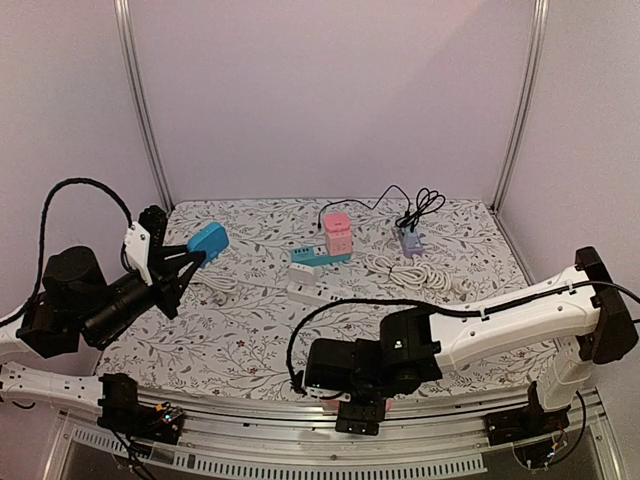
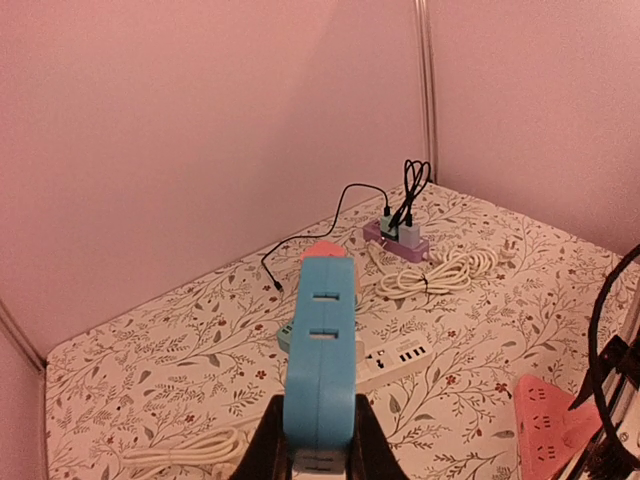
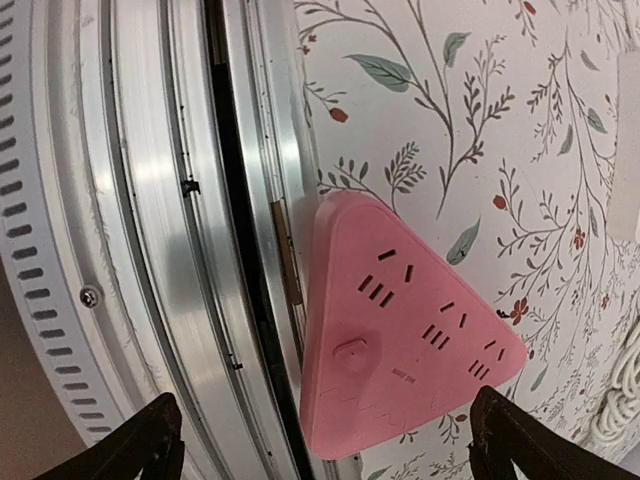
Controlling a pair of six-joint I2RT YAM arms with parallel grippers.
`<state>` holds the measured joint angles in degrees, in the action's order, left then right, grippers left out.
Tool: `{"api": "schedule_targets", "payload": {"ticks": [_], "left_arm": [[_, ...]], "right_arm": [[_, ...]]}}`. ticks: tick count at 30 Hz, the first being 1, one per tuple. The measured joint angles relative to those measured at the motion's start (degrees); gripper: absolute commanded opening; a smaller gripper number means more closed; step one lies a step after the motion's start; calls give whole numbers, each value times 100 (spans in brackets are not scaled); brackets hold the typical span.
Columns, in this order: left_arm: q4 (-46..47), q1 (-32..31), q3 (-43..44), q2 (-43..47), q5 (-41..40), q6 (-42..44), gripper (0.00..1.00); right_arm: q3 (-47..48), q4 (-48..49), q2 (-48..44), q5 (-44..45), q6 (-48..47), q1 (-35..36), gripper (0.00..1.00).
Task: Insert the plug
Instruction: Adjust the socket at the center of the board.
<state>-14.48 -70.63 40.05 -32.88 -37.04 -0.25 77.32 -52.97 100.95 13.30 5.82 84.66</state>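
**Left tool clamped on the blue strip, right tool wide open over the pink one**

Got the left tool (image 1: 190, 258) pinched tight on the near end of a blue power strip (image 1: 208, 241), holding it up off the table (image 1: 250, 340) on the left side. Sockets face up in the wrist view. Can see a loose white cable (image 1: 215, 285) on the cloth just below it, but can't tell whether it belongs to that strip.

Over on the right, found the right tool (image 3: 320, 455) spread wide, fingers (image 3: 130, 445) well apart, gripping nothing. Pointing straight down at a pink triangular power strip (image 3: 400, 330). Spotted that strip lying flat at the very near edge of the table, one side over the aluminium rail (image 3: 150, 200).

As for the plug (image 2: 510, 248): lying on the table on the far right, at the end of a coiled white cable (image 1: 415, 270), well apart from both tools.

Also seeing in the middle a white power strip (image 1: 310, 293), with a teal strip (image 1: 320, 255) just behind it and a pink cube socket (image 1: 337, 232) beside that. Farther right, a purple strip (image 1: 408, 240) with black leads plugged in.
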Motion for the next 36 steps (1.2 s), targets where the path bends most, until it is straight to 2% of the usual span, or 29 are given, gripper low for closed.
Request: {"api": "schedule_targets", "payload": {"ticks": [3, 6, 12, 16, 20, 23, 30, 33, 36], "left_arm": [[-2, -4, 0, 0, 7, 26, 0], [-7, -11, 0, 17, -4, 31, 0], [-4, -33, 0, 22, -70, 96, 0], [-4, -52, 0, -20, -103, 131, 0], [-7, -74, 0, -59, -118, 173, 0], [0, -79, 0, -92, -120, 199, 0], [-11, -111, 17, -376, 114, 240, 0], [-50, -114, 85, -590, 496, 243, 0], [-31, -50, 208, -957, 1202, 245, 0]], "right_arm": [[72, 94, 378, 35, -1075, 24, 99], [352, 166, 896, 243, -1902, -118, 89], [852, 341, 1668, 466, -2420, -525, 75], [861, 457, 1729, 455, -2444, -855, 71], [874, 573, 1729, 431, -2343, -1202, 73], [879, 625, 1729, 431, -2149, -1414, 78], [874, 769, 1637, 164, -1742, -1547, 86], [765, 1029, 1220, -66, -1576, -1537, 94], [275, 1574, 232, -337, -1320, -1582, 99]]}}
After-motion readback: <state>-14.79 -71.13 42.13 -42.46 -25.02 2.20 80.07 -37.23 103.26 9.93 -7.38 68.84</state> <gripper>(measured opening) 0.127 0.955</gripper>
